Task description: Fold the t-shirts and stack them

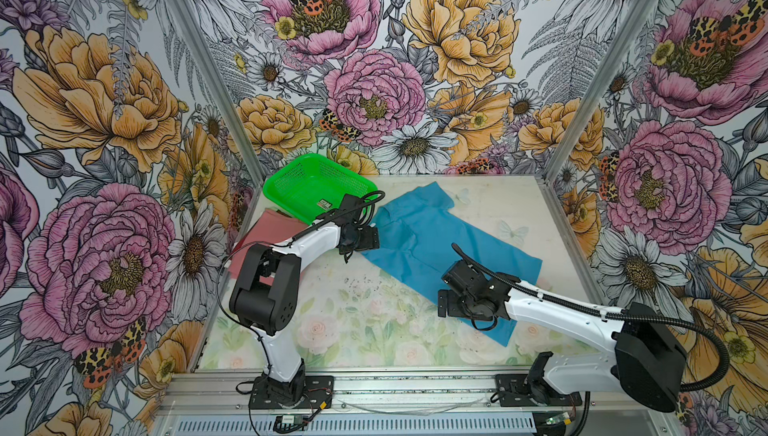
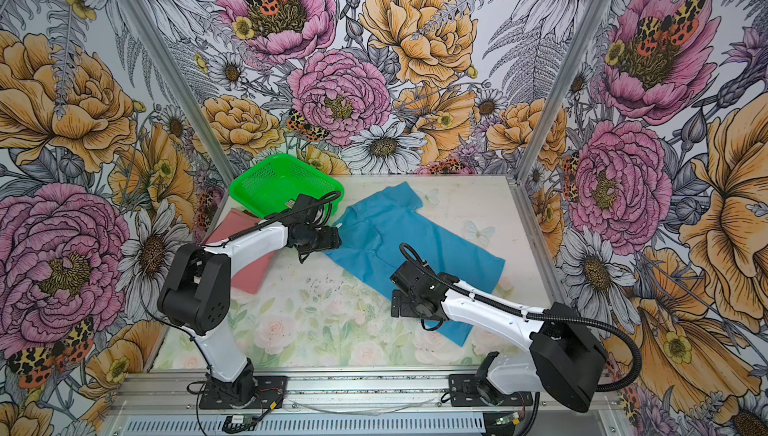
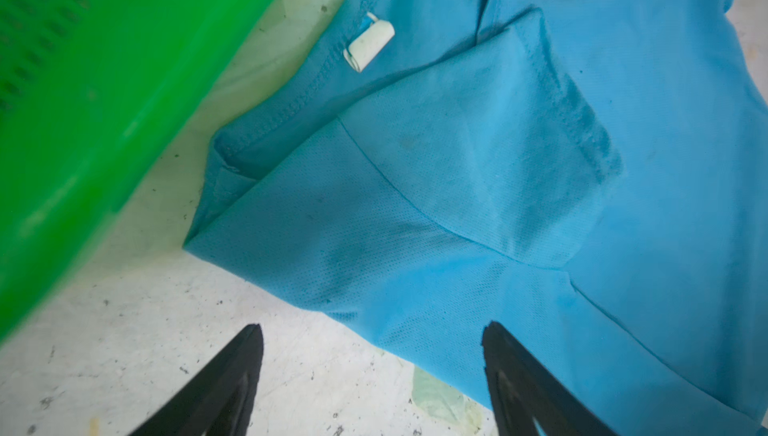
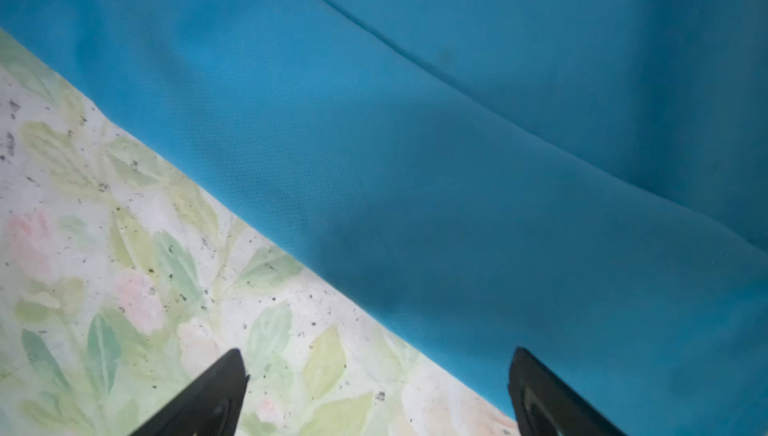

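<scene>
The sky-blue t-shirt (image 1: 436,242) (image 2: 399,238) lies spread slantwise across the table, one side and a sleeve folded over its body. Its white neck label (image 3: 368,45) shows by the collar. The red-pink t-shirt (image 1: 266,238) (image 2: 249,276) lies flat at the left, partly under the left arm. My left gripper (image 1: 374,241) (image 3: 372,330) hovers open at the blue shirt's collar-end edge, holding nothing. My right gripper (image 1: 442,303) (image 4: 378,355) hovers open over the shirt's (image 4: 457,142) long near edge, one finger above cloth, one above the table.
A green perforated basket (image 1: 291,176) (image 3: 83,80) stands at the back left, close to the blue shirt's collar and overlapping the red-pink shirt's far corner. Floral walls with metal posts enclose the table on three sides. Bare flower-printed tabletop (image 1: 353,330) lies in front.
</scene>
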Action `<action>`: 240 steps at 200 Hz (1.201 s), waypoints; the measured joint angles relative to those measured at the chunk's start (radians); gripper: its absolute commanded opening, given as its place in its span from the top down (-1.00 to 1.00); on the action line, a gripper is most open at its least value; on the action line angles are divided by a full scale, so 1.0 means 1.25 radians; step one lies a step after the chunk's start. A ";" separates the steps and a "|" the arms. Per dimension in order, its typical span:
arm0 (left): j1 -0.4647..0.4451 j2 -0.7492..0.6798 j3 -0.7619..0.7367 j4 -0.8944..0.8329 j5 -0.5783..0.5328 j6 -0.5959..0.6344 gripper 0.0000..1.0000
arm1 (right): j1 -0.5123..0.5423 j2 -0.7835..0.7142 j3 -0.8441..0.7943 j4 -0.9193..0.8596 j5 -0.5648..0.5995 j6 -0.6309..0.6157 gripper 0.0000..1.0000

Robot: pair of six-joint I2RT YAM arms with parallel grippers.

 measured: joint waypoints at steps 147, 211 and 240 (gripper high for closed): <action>-0.029 0.073 -0.046 0.122 -0.103 -0.041 1.00 | -0.118 -0.129 -0.149 0.038 -0.004 0.114 -0.99; -0.113 -0.105 -0.238 0.099 -0.146 -0.077 1.00 | -0.352 -0.193 -0.059 0.009 -0.034 -0.011 -0.99; -0.132 -0.176 -0.301 0.073 -0.161 -0.100 1.00 | -0.441 -0.153 -0.012 0.007 -0.044 -0.077 -0.99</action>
